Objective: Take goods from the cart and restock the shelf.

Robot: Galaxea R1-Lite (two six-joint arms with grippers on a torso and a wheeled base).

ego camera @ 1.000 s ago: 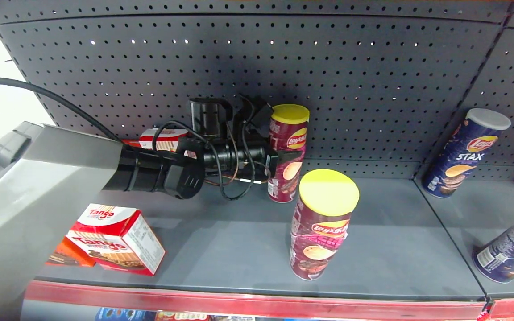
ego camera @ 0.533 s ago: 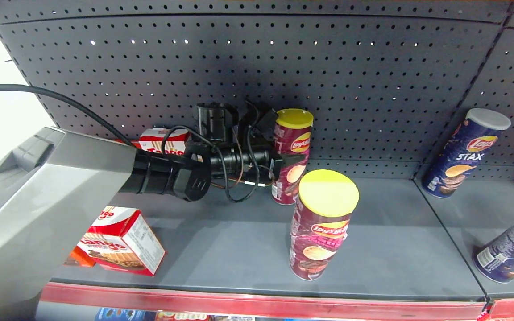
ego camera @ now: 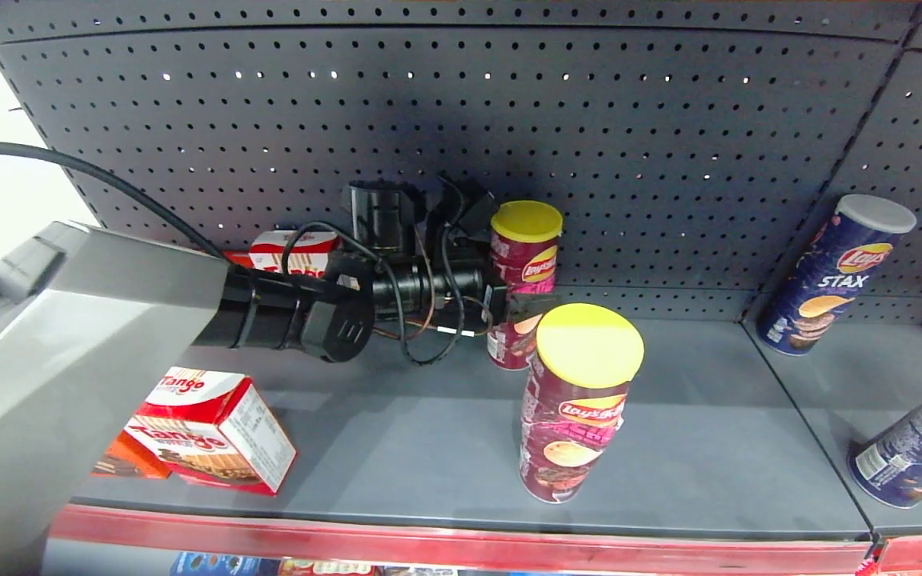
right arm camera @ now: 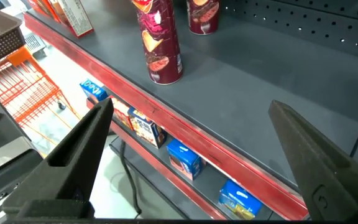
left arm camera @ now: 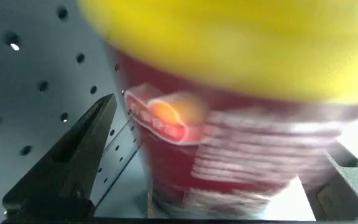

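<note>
A maroon chips can with a yellow lid stands at the back of the grey shelf, against the pegboard. My left gripper reaches it from the left, one finger on each side of the can. In the left wrist view the can sits between the fingers of my left gripper with a small gap at each side, so the gripper is open. A second, identical can stands nearer the shelf front. My right gripper hangs open and empty in front of the shelf edge.
Red-and-white wafer boxes lie at the front left and back left. Two blue chips cans lean in the right bay. An orange cart stands below, and blue packs fill the lower shelf.
The rear can still stands upright, slightly farther right. The left gripper shifted right and a little lower along it.
</note>
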